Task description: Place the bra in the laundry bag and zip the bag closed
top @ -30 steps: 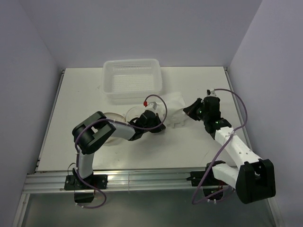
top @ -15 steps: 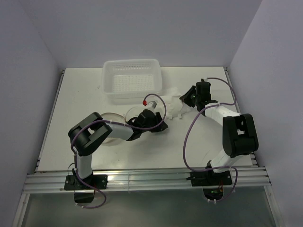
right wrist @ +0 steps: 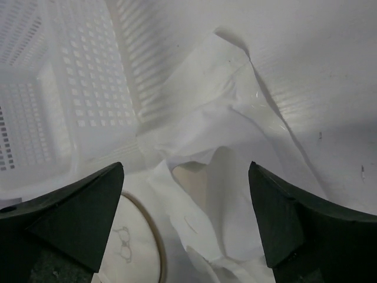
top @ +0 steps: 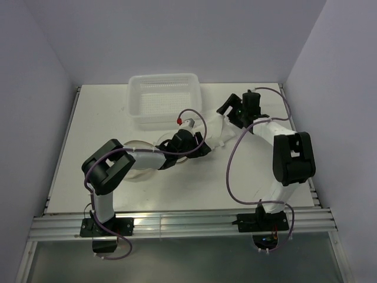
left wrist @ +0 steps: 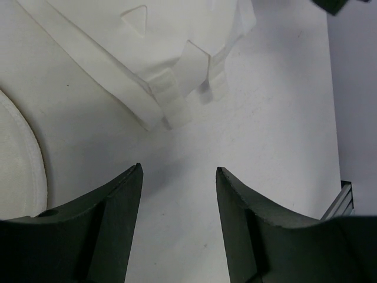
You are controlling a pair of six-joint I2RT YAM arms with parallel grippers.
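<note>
Right arm has swung toward the far side of the table, so the right gripper (right wrist: 185,171) now hangs over the bra (top: 219,134), jaws wide apart and holding nothing. The bra lies crumpled on the table at the near-right corner of the basket (top: 164,76), outside the bag (right wrist: 138,236). Left gripper (left wrist: 178,171) has crept a little toward the far side. It's also spread and empty, bare table between its jaws, bra edge just ahead. The bag lies flat just left of the bra. We read this as lining up the pick. Bagging and zipping aren't started.
</note>
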